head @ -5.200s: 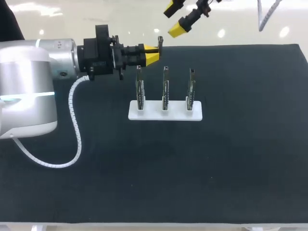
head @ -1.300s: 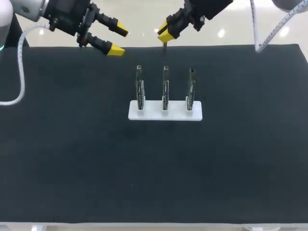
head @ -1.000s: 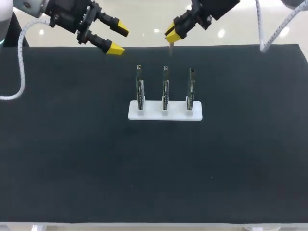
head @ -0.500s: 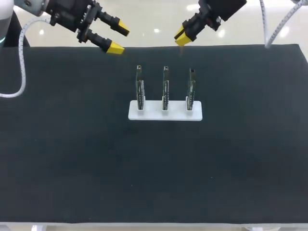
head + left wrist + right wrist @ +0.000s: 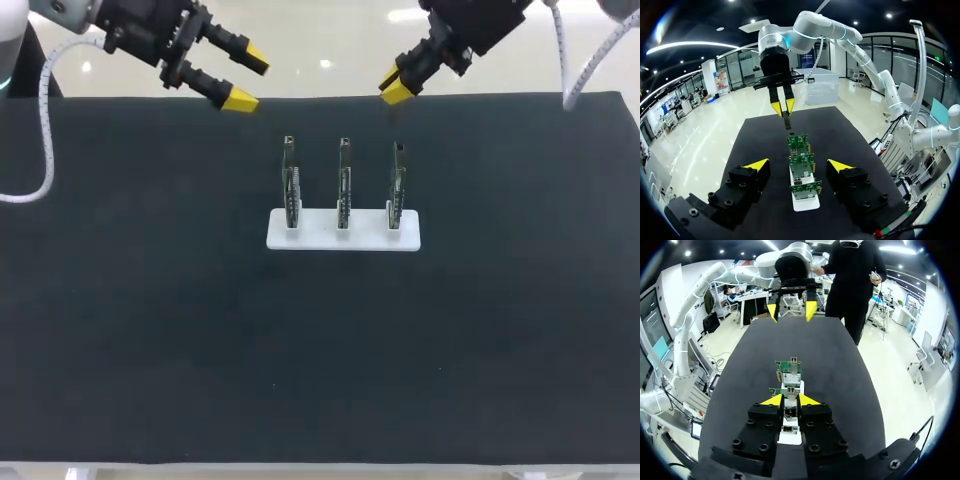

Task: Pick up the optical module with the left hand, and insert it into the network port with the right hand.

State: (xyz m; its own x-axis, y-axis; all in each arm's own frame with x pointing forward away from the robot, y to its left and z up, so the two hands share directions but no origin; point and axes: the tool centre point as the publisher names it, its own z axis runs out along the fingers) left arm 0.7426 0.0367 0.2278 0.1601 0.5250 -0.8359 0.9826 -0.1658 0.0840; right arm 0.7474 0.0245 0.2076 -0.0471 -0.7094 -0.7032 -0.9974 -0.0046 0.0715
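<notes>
A table (image 5: 150, 330) under a matte black covering carries a flat white holder (image 5: 318, 236), which lies toward the far side and about midway across. Three green circuit boards stand upright in the holder. They are edge-on in the head view, set in a row along the holder's length and apart from one another. The left board (image 5: 290, 185) is at the holder's left end, the middle board (image 5: 344, 185) at its centre, and the right board (image 5: 398, 182) at its right end. Each rises well above the holder's base. A few tiny pale specks dot the covering on the near side of the holder.
</notes>
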